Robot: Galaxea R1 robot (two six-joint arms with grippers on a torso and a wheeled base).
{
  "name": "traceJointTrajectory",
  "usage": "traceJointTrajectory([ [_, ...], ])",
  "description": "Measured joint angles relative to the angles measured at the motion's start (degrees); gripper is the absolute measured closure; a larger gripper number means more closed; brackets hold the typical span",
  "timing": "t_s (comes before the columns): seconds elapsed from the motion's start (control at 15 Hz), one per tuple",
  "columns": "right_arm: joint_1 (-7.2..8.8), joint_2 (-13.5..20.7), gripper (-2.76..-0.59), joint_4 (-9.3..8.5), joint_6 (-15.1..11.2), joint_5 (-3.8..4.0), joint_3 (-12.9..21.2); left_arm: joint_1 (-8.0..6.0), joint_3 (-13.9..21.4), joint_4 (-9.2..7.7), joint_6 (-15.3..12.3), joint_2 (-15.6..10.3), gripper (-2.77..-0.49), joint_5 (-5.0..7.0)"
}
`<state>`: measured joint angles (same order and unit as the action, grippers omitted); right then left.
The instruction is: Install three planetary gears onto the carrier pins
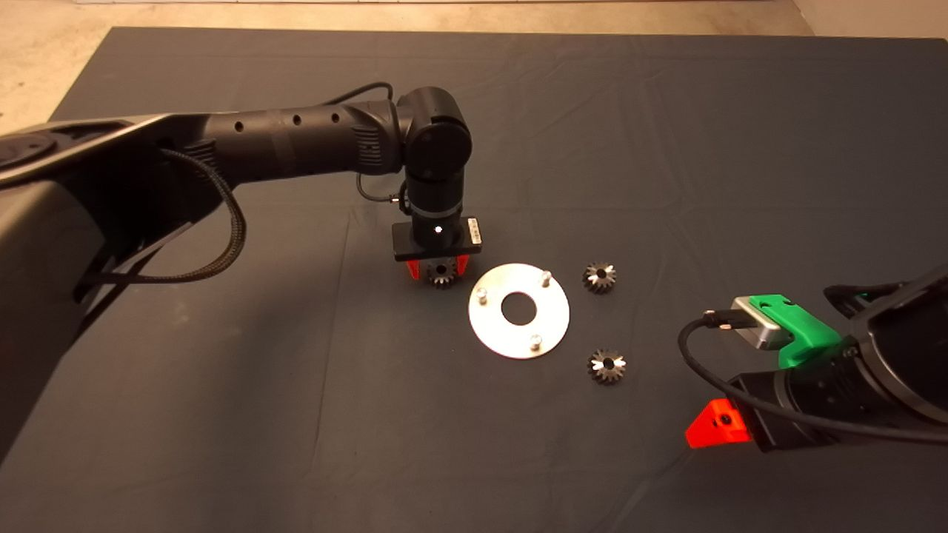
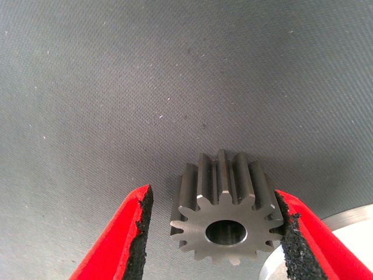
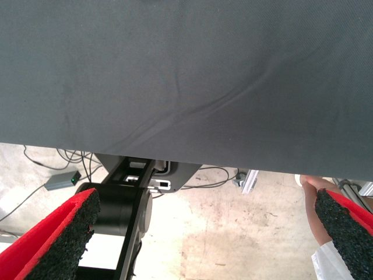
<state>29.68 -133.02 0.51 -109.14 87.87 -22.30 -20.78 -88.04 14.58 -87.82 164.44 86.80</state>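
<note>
The flat silver disc (image 1: pixel 492 326) lies mid-mat with three bare upright carrier pins (image 1: pixel 481 295), (image 1: pixel 546 279), (image 1: pixel 535 341). One planetary gear (image 1: pixel 443 275) lies on the mat just left of the disc, and my left gripper (image 1: pixel 442 271) stands over it, pointing down. In the left wrist view the gear (image 2: pixel 224 204) is gripped between the closed fingers of the left gripper (image 2: pixel 213 192). Both pads touch its teeth. Two more gears (image 1: pixel 599 277), (image 1: pixel 606 366) lie right of the disc. My right gripper (image 1: pixel 711 429) waits open at the lower right.
The disc's rim (image 2: pixel 349 233) shows beside the gear in the left wrist view. The right wrist view looks past the mat's edge at the floor, with cables, the robot's base (image 3: pixel 125 210) and part of a person's limb (image 3: pixel 315 201).
</note>
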Motion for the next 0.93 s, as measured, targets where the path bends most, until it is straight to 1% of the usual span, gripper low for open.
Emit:
traceJointTrajectory([
  [0.4,0.0,0.0,-2.75,0.0,0.0,0.0,0.0,0.0,-0.38,-0.02,-0.84,-0.46,-1.34,-0.2],
  [0.47,0.0,0.0,-2.75,0.0,0.0,0.0,0.0,0.01,-0.46,0.0,-0.9,-0.46,-1.24,-0.22],
  [0.6,-0.01,0.0,-2.75,0.0,0.0,0.0,0.0,0.01,-0.51,0.0,-1.12,-0.46,-1.22,-0.22],
  [0.73,0.0,0.0,-2.75,0.0,0.0,0.0,0.0,0.01,-0.51,0.0,-1.15,-0.48,-1.09,-0.2],
  [0.93,0.0,0.0,-2.75,0.0,0.0,0.0,0.0,0.01,-0.5,0.0,-1.12,-0.6,-1.07,-0.22],
])
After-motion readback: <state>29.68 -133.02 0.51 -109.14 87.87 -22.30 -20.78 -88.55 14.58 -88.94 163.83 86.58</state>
